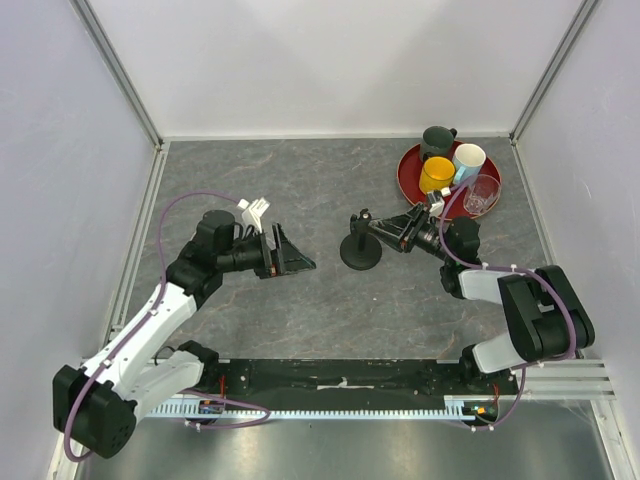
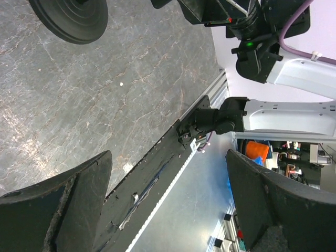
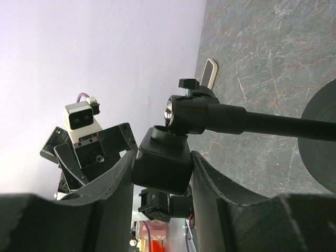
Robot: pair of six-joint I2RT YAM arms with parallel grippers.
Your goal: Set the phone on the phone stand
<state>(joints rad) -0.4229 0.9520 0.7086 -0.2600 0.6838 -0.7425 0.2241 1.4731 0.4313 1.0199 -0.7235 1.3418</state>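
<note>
Grey stone-look table [image 1: 320,180] took up the whole floor of the cell. L arm [image 1: 150,320] reached in from the near-left corner. Left gripper [image 1: 292,255] was released, its fingers [image 2: 68,205] spread wide w/ nothing btwn them. It sat left of the phone stand [image 1: 360,253] and apart from it. R arm [image 1: 520,300] bent in from the near right. Right gripper [image 1: 362,220] was clenched on the stand's top; wrist view showed both fingers [image 3: 115,178] pressed against the black cradle block. Stand's post ran upright, disc base on the table about mid-table.

Red round tray [image 1: 405,170] sat in the far-right corner. It carried a dark mug [image 1: 437,140], a yellow cup [image 1: 436,173], a pale cup [image 1: 468,160] and a clear glass [image 1: 481,193], all close together.

Phone [image 3: 209,73] showed only in the right wrist view: pale-edged, rounded corners, on the table beyond the stand, left of it, well apart from both grippers. Couldn't tell if flat or propped.
</note>
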